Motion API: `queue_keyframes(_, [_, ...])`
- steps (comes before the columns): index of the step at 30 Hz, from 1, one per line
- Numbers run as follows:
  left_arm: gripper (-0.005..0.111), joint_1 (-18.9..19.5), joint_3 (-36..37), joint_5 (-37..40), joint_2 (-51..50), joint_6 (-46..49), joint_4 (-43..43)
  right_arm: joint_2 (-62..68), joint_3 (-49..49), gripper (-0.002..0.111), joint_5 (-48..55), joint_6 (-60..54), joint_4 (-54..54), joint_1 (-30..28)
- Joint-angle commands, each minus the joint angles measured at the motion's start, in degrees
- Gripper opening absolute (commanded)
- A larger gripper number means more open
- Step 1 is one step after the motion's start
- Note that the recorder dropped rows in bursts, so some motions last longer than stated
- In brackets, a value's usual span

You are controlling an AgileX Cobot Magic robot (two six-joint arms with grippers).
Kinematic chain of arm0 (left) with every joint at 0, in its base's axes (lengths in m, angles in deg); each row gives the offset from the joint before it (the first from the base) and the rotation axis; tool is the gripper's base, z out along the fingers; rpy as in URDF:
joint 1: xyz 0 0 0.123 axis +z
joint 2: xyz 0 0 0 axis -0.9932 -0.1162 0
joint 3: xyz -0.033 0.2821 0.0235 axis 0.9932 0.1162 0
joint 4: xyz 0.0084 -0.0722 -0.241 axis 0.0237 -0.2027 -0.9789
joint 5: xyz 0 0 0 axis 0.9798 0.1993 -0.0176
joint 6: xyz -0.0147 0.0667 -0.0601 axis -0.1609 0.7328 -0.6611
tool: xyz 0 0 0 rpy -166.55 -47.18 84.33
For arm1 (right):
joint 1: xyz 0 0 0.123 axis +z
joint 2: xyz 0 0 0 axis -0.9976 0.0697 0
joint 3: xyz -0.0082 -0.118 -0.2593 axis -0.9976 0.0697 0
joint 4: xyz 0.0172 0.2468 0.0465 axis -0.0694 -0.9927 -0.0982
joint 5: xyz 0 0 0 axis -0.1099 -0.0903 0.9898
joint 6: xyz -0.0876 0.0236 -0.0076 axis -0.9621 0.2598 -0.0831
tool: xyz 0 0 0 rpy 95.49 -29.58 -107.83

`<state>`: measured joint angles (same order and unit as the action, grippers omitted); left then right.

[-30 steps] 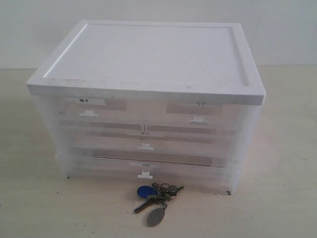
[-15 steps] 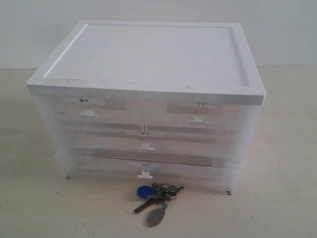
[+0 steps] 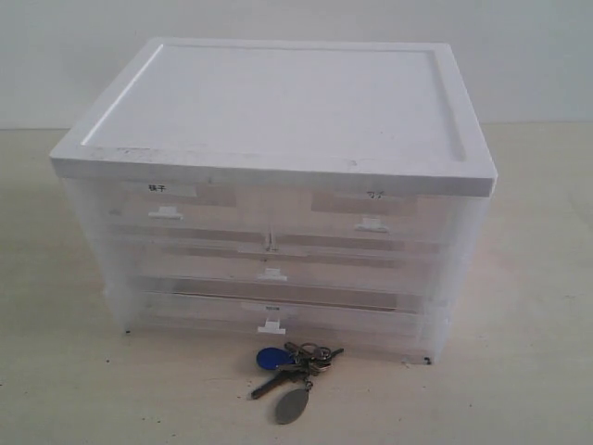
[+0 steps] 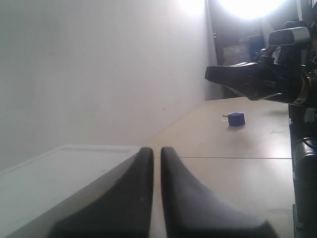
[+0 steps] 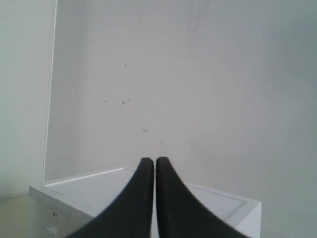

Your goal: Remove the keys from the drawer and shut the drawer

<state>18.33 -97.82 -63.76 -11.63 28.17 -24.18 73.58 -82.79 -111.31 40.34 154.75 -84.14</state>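
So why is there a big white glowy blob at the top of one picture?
Left wrist view: the blob is glare from a bright light, washing out everything around it; the left gripper sits close to the lens and looks dark and soft-edged. Exterior view: even light, no glare, and the keys are clear enough to make out.

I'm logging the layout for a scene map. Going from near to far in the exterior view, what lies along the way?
oval grey tag → round blue fob → bottom drawer handle → white cabinet top → back wall
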Motion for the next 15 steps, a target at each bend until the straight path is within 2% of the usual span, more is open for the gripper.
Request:
queue_keyframes(1, [0.004, 0.83, 3.03, 0.46, 0.67, -2.95, 1.28, -0.32, -0.23, 0.000, -0.23, -0.05, 0.31, -0.07])
queue_keyframes(3, [0.004, 5.40, 6.01, 0.06, 0.67, -14.83, 9.48, -0.32, -0.23, 0.000, -0.23, -0.05, 0.31, -0.07])
queue_keyframes(4, [0.004, 10.19, 8.31, -1.90, 0.80, -25.01, 16.78, -0.32, -0.23, 0.000, -0.23, -0.05, 0.31, -0.07])
queue_keyframes(5, [0.004, 12.85, 9.21, -3.28, 0.92, -28.20, 18.94, -0.32, -0.23, 0.000, -0.23, -0.05, 0.31, -0.07])
queue_keyframes(6, [0.004, 18.59, 11.06, -5.14, 1.51, -33.27, 21.49, -0.32, -0.23, 0.000, -0.23, -0.05, 0.31, -0.07])
queue_keyframes(8, [0.004, 27.11, 11.54, -5.54, 3.40, -36.23, 21.49, -0.32, -0.23, 0.000, -0.23, -0.05, 0.31, -0.07])
queue_keyframes(10, [0.004, 36.17, 11.54, -1.14, 6.36, -38.99, 21.49, -0.32, -0.23, 0.000, -0.23, -0.05, 0.31, -0.07])
queue_keyframes(11, [0.004, 42.65, 11.54, 1.84, 8.41, -39.62, 21.49, -0.32, -0.23, 0.000, -0.23, -0.05, 0.31, -0.07])
queue_keyframes(12, [0.004, 45.72, 11.54, 2.93, 8.57, -39.62, 21.49, -0.32, -0.23, 0.000, -0.23, -0.05, 0.31, -0.07])
queue_keyframes(13, [0.004, 50.83, 11.54, 4.16, 8.57, -39.62, 21.49, -0.32, -0.23, 0.000, -0.24, 0.09, 0.31, -0.07])
queue_keyframes(15, [0.004, 56.98, 11.54, 5.08, 8.57, -39.62, 21.49, -0.32, -0.23, 0.000, -0.24, 0.09, 0.31, -0.07])
